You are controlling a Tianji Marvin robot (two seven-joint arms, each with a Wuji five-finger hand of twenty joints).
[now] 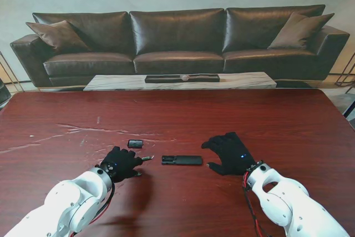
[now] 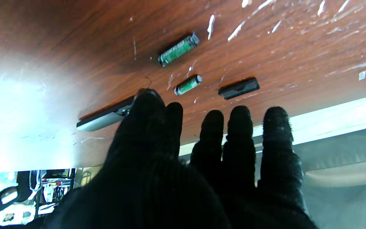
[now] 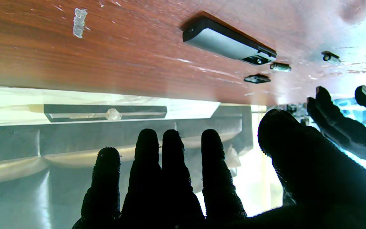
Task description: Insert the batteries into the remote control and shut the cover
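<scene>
The black remote (image 1: 182, 160) lies flat on the wooden table (image 1: 177, 115) between my two hands, its open battery bay end (image 3: 258, 59) toward the left one. Its small black cover (image 1: 135, 144) rests apart, farther from me and to the left. Two green batteries (image 2: 179, 50) (image 2: 188, 85) lie loose on the wood beside the cover (image 2: 239, 88); one shows in the stand view as a pale speck (image 1: 147, 158) at my left fingertips. My left hand (image 1: 121, 163) hovers just left of the remote, open. Open too, my right hand (image 1: 228, 152) is just right of the remote.
Whitish scuffs and smears (image 1: 83, 131) mark the table's left side. Beyond the far edge stand a marble coffee table (image 1: 180, 81) and a dark leather sofa (image 1: 177, 37).
</scene>
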